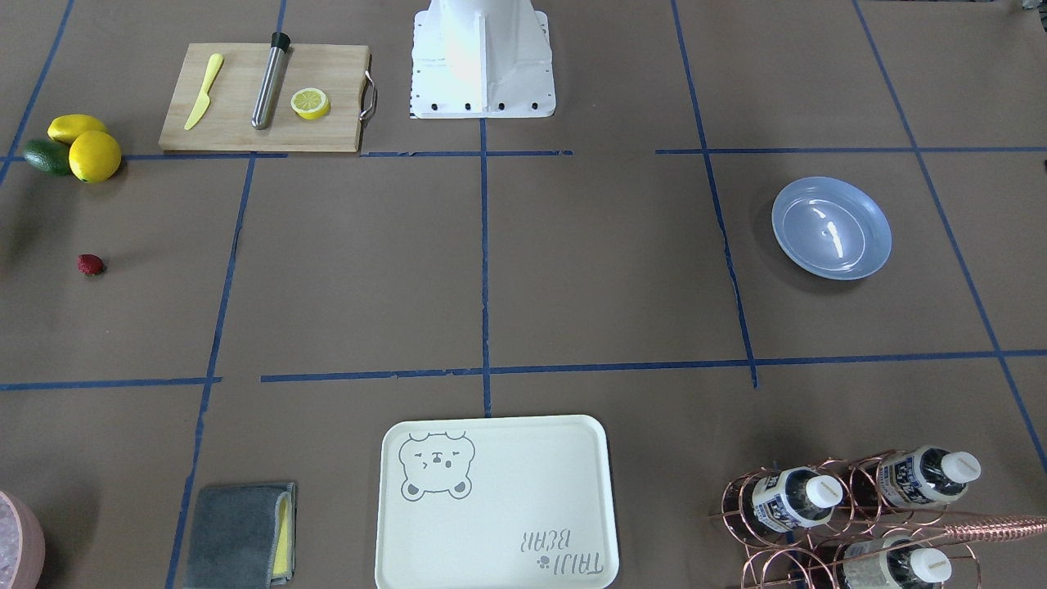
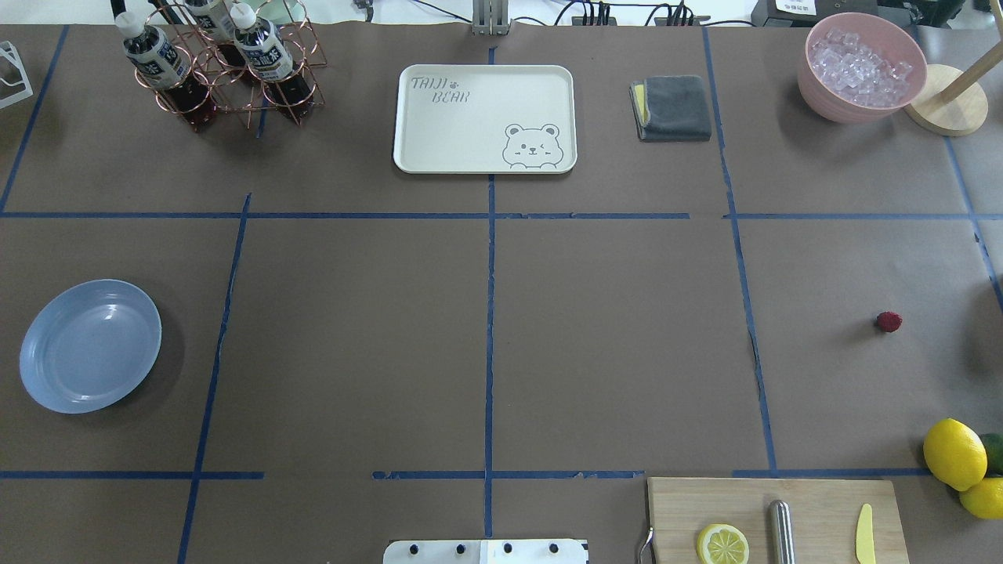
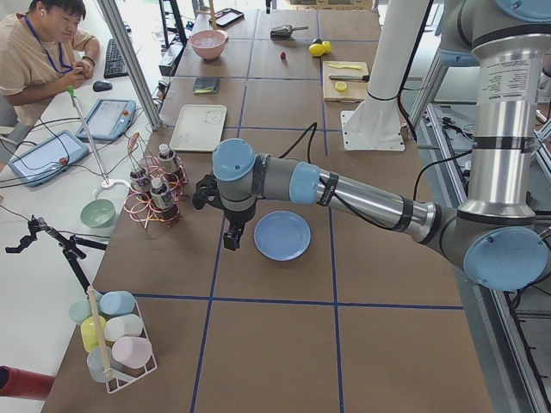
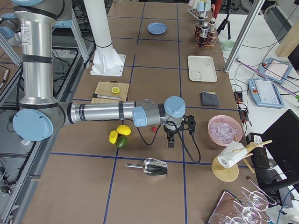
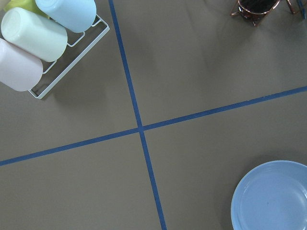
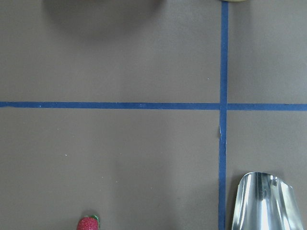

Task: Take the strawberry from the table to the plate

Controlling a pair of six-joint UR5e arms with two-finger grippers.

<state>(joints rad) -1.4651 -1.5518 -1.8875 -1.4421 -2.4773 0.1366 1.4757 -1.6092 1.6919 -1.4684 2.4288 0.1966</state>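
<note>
On the table the strawberry lies on its side.

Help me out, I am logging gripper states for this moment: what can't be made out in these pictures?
Left gripper: seen only in exterior left, small and dark; open, but the exact gap cannot be told.
Right gripper: only in exterior right, dark and small; same doubt.
Strawberry: cut by the right wrist view's bottom edge.
Plate: cut by the left wrist view's bottom and right edges.
</note>
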